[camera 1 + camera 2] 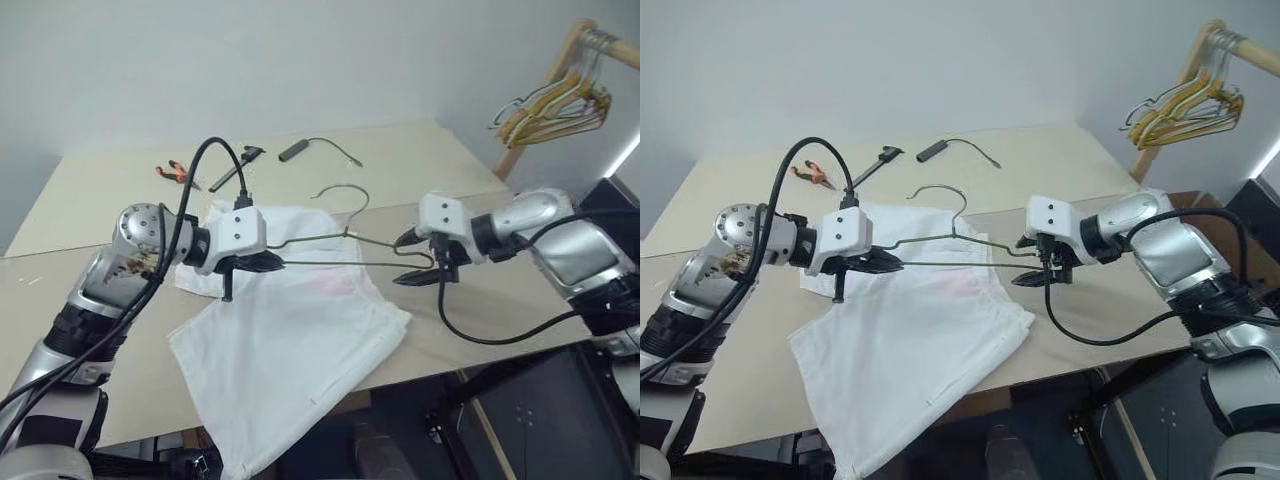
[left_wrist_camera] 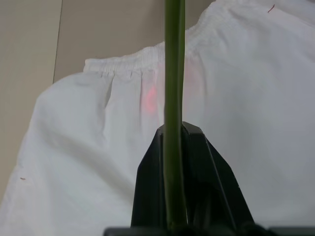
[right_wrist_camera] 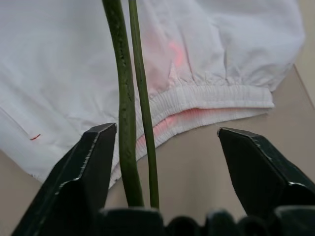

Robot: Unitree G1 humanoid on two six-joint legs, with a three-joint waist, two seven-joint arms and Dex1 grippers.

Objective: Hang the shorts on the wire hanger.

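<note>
Silver arms, white wrist housings, black cables, black-fingered left end effector (image 1: pixel 262 263).

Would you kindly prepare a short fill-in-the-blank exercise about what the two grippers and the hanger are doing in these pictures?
1. The left gripper is shut on the wire ____.
2. The right gripper has its fingers ____ around the wire hanger, not clamping it.
3. The shorts lie on the ____, below the hanger.
4. Yellowish hangers hang from a wooden ____.

Missing words: hanger; open; table; rack
</note>
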